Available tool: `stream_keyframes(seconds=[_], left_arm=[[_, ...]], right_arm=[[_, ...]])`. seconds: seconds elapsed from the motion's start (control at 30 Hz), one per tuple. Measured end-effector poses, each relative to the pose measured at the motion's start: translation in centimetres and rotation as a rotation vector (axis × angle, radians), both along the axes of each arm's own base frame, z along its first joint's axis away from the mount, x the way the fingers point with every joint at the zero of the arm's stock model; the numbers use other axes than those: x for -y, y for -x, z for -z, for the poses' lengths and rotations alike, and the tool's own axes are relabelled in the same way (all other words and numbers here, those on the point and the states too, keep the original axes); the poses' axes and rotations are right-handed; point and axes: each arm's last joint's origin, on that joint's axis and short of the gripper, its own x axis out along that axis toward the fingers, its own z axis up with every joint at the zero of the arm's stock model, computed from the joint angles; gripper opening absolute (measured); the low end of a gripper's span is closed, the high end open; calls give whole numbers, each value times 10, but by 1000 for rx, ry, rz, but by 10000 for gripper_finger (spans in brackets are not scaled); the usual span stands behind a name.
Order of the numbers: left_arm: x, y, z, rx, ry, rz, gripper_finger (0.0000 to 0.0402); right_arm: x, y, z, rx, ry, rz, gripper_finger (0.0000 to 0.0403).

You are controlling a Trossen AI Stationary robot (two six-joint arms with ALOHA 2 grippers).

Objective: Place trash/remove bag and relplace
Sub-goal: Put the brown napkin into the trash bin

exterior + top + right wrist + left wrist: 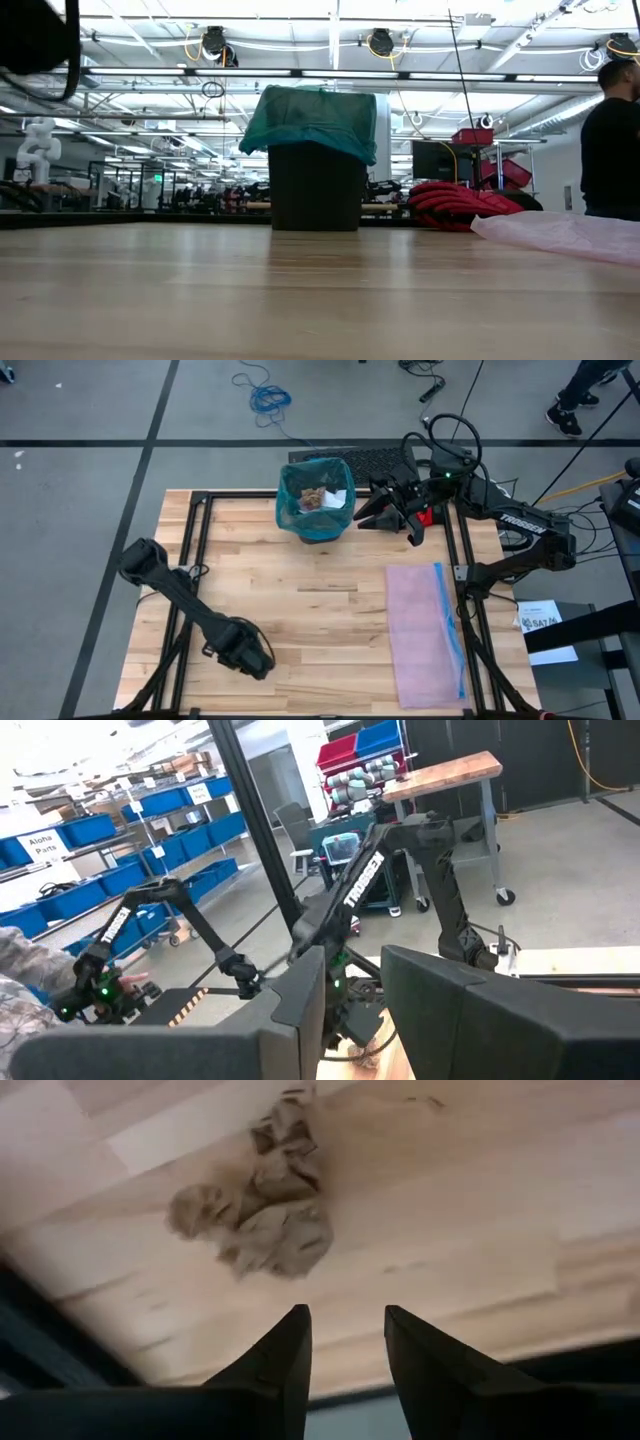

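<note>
Left gripper point(345, 1345) sits low over the near edge of the table point(300, 630), fingers a little apart, pinching nothing. Just ahead of its fingertips, a brown paper wad point(262, 1210) lies loose on the wood, clear of the fingers. So at least one scrap is not yet in the bin. From above, this arm hides the wad.

Well beyond that gripper, toward the far edge, stands the dark bin point(314, 185) with the teal bag point(315, 498) fitted, its rim folded down over the outside. Trash point(322, 498) lies inside: brown wads and a white piece. The bag is not lifted or tied.

Right gripper point(388, 508) is held high above the table. Its fingers stand somewhat apart and nothing shows between them. A red glove point(455, 203) lies close under that arm.

Nearer than the right gripper, on its side of the table, the pink replacement bag point(425, 630) lies flat with its blue strip, untouched.

Judgement: filling is mostly done, with a loose wad left. Pulling the teal bag and fitting the pink one remain. A person point(612, 140) stands beyond the table.
</note>
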Motion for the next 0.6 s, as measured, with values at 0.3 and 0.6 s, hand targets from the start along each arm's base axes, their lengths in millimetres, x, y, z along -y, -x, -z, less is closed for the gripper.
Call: stream_keyframes(seconds=[0.3,0.6], left_arm=[[-4,7,56,3,66,-43,124],[-13,-9,31,254,-62,-145,10]], right_arm=[[0,0,0,0,0,-1,93],[0,0,0,-2,-3,-4,93]])
